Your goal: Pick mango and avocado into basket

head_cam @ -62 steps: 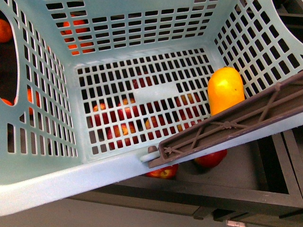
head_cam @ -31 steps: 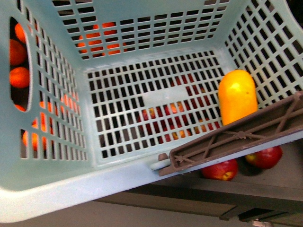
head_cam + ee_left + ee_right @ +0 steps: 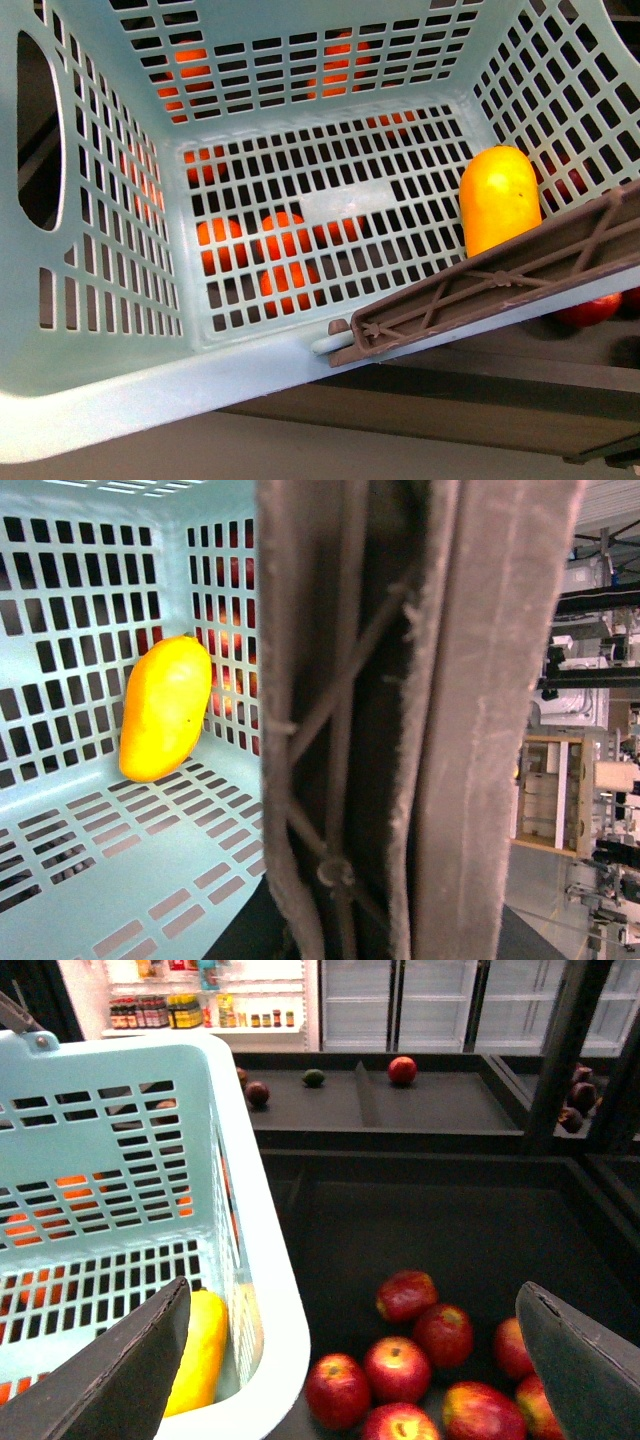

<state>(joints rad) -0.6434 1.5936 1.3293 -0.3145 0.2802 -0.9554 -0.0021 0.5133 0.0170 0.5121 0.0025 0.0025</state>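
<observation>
The mango [image 3: 498,200] is lodged in the basket [image 3: 100,400]; the right gripper [image 3: 350,1290] is spread wide, empty — an apple [image 3: 398,1368] could be taken for the distant avocado [image 3: 314,1078].

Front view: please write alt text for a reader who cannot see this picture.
A yellow-orange mango lies inside the light turquoise basket, beside its wall on the picture's right, partly behind the brown handle. Round orange fruits show through the slotted floor and far wall.

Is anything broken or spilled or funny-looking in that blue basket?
Nothing looks broken or spilled or funny-looking. The mango lies on its side inside the basket, leaning against the side wall, right next to the brown handle, which lies folded down along the rim.
</observation>
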